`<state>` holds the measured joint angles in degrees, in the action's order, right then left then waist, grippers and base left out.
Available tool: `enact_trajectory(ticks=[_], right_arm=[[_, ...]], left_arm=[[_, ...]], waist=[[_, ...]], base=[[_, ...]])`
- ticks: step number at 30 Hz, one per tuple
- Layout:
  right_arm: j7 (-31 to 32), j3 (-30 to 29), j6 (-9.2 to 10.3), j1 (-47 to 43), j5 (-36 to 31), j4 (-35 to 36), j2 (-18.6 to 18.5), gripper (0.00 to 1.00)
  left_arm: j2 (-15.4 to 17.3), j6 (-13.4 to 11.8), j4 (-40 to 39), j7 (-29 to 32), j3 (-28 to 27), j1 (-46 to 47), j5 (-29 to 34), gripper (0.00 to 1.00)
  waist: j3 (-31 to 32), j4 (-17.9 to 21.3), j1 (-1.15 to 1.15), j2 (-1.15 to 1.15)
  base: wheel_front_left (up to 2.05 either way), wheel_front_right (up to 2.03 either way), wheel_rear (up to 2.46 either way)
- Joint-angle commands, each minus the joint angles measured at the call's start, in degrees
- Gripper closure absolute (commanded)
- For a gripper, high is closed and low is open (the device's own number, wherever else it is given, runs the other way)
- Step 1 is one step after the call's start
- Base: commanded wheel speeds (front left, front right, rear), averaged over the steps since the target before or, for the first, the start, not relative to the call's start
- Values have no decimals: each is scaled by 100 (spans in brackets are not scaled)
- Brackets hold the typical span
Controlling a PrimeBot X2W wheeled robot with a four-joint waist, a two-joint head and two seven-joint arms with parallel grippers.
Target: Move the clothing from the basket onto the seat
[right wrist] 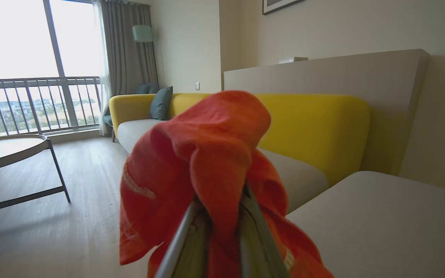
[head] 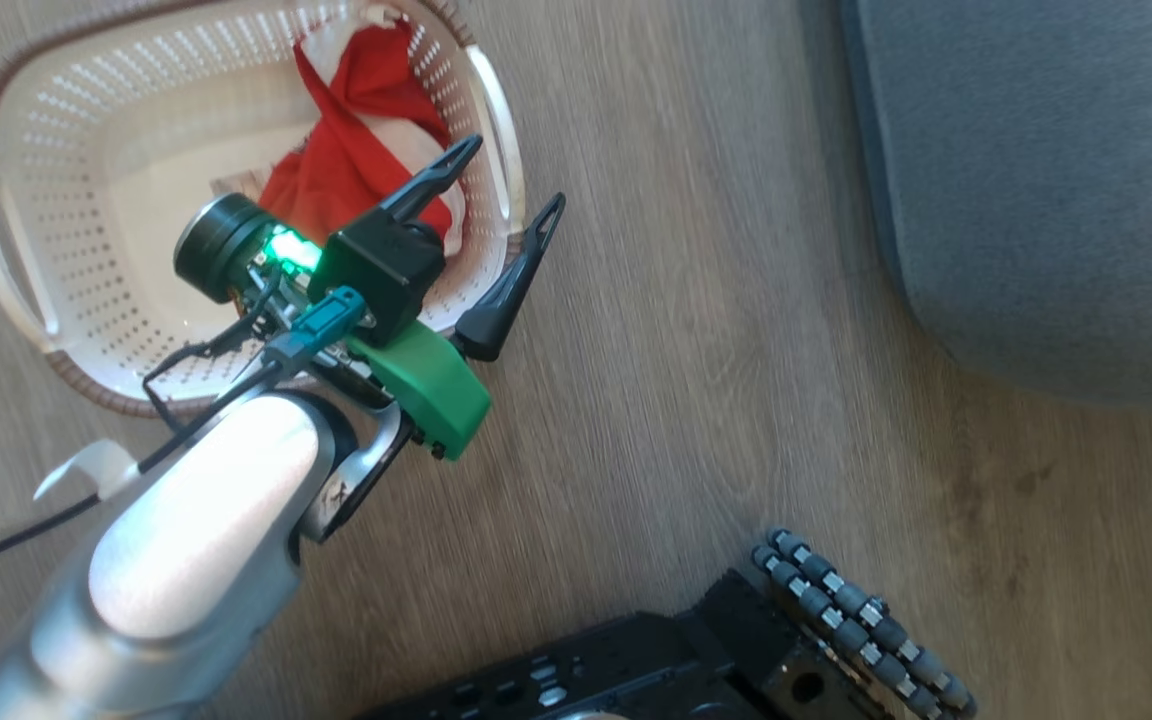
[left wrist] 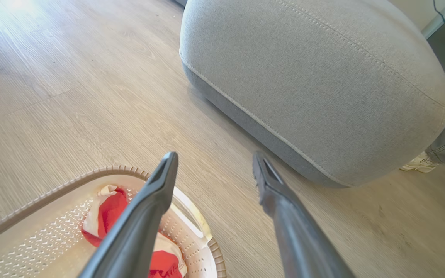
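Two grippers differ. In the right wrist view, the right gripper [right wrist: 220, 206] is clenched on a red garment [right wrist: 207, 154], which bunches over its fingertips and hangs down both sides. Beyond it, at 4 o'clock, lies a pale cushion [right wrist: 381, 224]. Farther back a yellow sofa [right wrist: 311, 123] runs along the wall, and a round table [right wrist: 6, 148] stands at 9 o'clock.

In the head view, the robot's base [head: 636, 670] sits at 6 o'clock. The left gripper [head: 517, 169] reaches toward 11 o'clock, jaws spread wide and grasping nothing. One finger hangs over the inside of the basket [head: 86, 130], the other over the wooden floor [head: 696, 380] just outside the rim. The rest of the clothing [head: 356, 140], red with white patches, lies crumpled in the basket's 1 o'clock corner, under that inner finger. The seat [head: 1056, 180] fills the 2 o'clock corner, well apart from the basket, with bare floor between.

In the left wrist view, the left gripper [left wrist: 214, 155] shows the same wide gap. The basket [left wrist: 52, 183] with the clothing [left wrist: 108, 212] is at 7 o'clock, and the seat [left wrist: 315, 85] is ahead at 1 o'clock, its top bare. A person's shoe [left wrist: 419, 164] rests on the floor beside the seat at 3 o'clock.
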<state>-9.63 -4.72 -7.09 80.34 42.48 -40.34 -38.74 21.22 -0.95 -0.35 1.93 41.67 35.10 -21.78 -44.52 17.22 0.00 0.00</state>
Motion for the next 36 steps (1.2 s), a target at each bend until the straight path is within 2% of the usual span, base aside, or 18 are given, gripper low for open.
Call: enact_trajectory(ticks=[1,6,10,14,15,16,18,19,20,24,27,36], right_arm=[[37,-237,-40,82,-153,-102,-268,100],[-213,-682,-40,-116,-432,-1007,-44,100],[-419,-900,-40,-407,-644,-1671,307,100],[-509,-986,-40,-555,-811,-2017,653,100],[-519,-995,-40,-572,-853,-2050,713,95],[-525,-1008,-40,-580,-891,-2071,766,77],[-532,-1025,-40,-585,-970,-2073,858,53],[-533,-1040,-40,-599,-1010,-2047,895,16],[-534,-1055,-40,-625,-1050,-2021,926,0],[-535,-969,-40,-769,-1234,-1921,990,0],[-536,-698,-40,-1095,-1373,-1695,1034,0],[-536,63,-40,-2665,-1480,58,1041,0]], left_arm=[[121,-61,-299,12,-204,46,15,0],[186,-155,-553,174,-197,65,69,0],[314,-307,-782,284,-258,-55,91,0],[504,-418,-946,345,-299,-293,82,0],[544,-439,-991,351,-315,-336,75,0],[583,-457,-1032,361,-336,-368,63,0],[644,-498,-1105,389,-385,-389,53,0],[661,-510,-1132,394,-402,-385,51,0],[668,-514,-1145,389,-415,-376,44,0],[642,-506,-1121,347,-426,-346,8,0],[537,-469,-985,224,-418,-299,-68,0],[323,-402,-301,-354,-490,-550,-404,0]], waist=[[-189,-12,0,0],[-544,32,0,0],[-815,70,0,0],[-868,114,0,0],[-863,128,0,0],[-853,146,0,0],[-818,191,0,0],[-789,211,0,0],[-745,229,0,0],[-564,276,0,0],[-270,315,0,0],[849,279,0,0]], base=[[0,0,0],[0,0,0],[0,0,0],[0,0,0],[0,0,0],[0,0,0],[0,0,0],[0,0,0],[0,0,0],[0,0,0],[0,0,0],[0,0,0]])
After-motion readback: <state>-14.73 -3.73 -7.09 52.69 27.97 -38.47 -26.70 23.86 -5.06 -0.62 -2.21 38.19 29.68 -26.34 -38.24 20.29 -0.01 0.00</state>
